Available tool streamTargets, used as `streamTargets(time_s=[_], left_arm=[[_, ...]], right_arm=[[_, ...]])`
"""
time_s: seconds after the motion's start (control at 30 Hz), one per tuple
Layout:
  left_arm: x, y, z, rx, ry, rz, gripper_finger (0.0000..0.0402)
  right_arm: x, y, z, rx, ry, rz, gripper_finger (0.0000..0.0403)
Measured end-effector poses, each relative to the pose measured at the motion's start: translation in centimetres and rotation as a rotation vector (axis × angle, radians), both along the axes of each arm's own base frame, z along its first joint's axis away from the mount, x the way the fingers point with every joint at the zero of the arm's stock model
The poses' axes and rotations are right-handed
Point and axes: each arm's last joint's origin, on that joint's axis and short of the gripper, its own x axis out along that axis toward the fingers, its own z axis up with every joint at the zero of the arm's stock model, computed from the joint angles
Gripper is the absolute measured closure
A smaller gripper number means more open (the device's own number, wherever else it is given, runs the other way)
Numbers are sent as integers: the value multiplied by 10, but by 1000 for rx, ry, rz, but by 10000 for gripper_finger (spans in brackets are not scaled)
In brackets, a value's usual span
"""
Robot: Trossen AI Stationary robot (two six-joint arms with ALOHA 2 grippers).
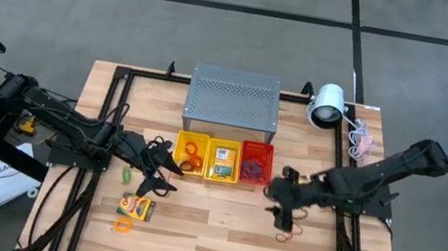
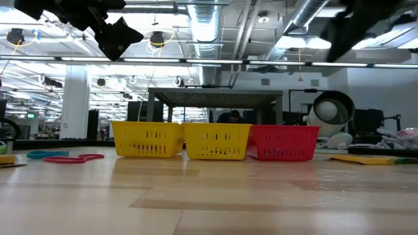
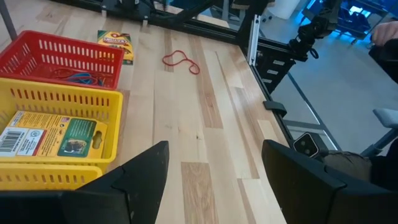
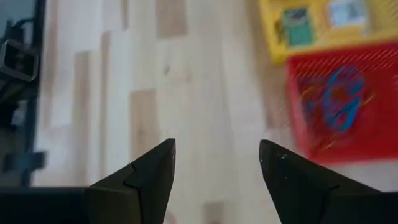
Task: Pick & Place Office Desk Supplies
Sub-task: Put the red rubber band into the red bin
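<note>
Seen from above, an orange band loop lay nearest the bench's front edge, toward the left corner, with a yellow-and-green card box just behind it and a green band loop further back. The left gripper hovered over bare wood just left of the basket row, its fingers spread and empty; the left wrist view confirmed the gap between the fingers, with only planks below. On the right half, the right gripper hung over the bench, released, with nothing between its fingers. A red band loop lay just in front of it.

Mid-bench stood three baskets side by side: a yellow basket holding orange loops, a second yellow basket holding a card box, and a red basket with blue loops inside, which the right wrist view showed most clearly. The left wrist and low views showed another card box on the wood beyond the red basket, a place the right arm covered from overhead.

The low view showed the baskets' mesh walls hiding their contents, and loops lying flat at the left. Behind the baskets stood a grey perforated box, and near the back right corner a white lamp.
</note>
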Motion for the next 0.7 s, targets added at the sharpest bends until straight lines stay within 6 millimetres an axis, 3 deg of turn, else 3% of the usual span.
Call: streamTargets(time_s=[0.37,0.7], left_arm=[[1,0,2,-7,-18,1,147],[1,0,3,-12,-31,1,147]], right_arm=[[-22,49,-40,-60,279,1,180],[-37,56,-60,-164,462,-106,180]])
